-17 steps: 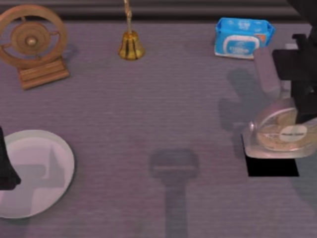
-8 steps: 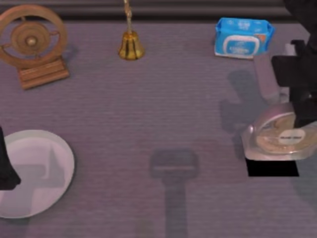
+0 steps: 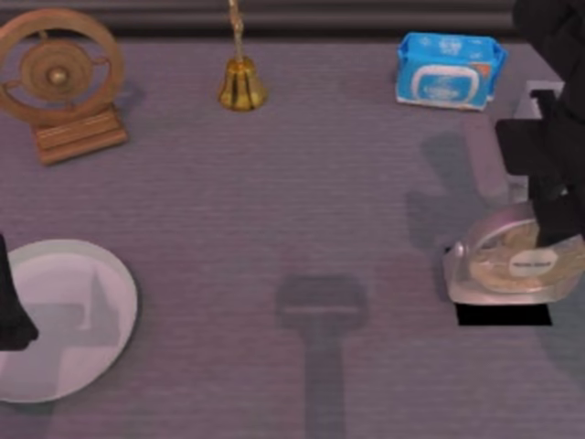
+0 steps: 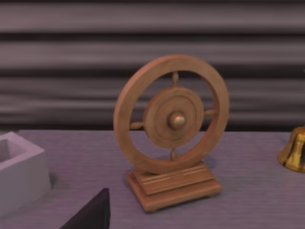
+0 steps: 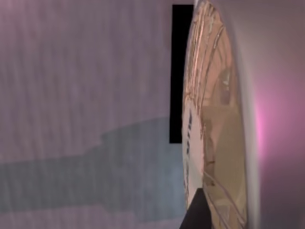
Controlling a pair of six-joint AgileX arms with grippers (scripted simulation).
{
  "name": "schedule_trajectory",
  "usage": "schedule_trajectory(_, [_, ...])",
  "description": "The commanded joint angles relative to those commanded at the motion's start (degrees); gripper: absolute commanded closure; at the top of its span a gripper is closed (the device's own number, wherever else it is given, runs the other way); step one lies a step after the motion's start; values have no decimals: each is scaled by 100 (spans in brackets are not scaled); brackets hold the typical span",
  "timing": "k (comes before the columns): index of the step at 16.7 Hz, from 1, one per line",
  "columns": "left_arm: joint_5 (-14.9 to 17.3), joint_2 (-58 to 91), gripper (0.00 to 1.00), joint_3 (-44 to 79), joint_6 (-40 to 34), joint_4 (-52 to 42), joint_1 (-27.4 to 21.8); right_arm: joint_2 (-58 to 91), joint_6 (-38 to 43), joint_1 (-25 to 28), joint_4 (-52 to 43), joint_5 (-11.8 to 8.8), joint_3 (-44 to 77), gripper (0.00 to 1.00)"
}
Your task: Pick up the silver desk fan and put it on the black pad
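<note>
Right gripper (image 3: pixel 555 240) clenched on the silver desk fan (image 3: pixel 515 267), held directly beneath it and over the far part of the black pad (image 3: pixel 504 315) (only a strip shows). Lower straight, keep base level, centre it on the pad before letting go. Left gripper (image 3: pixel 13 320) parked by the white plate (image 3: pixel 55 366), state unclear.

A rendered simulation tabletop: a flat purple desk (image 3: pixel 274 201) before a striped dark wall (image 4: pixel 152 47), set with unrelated props.
</note>
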Motion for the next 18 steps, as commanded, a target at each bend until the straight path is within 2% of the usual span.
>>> schedule_trajectory(12, [0,0,0,0,0,0,0,0,0,0,0,0,0,2])
schedule_trajectory(18, [0,0,0,0,0,0,0,0,0,0,0,0,0,0])
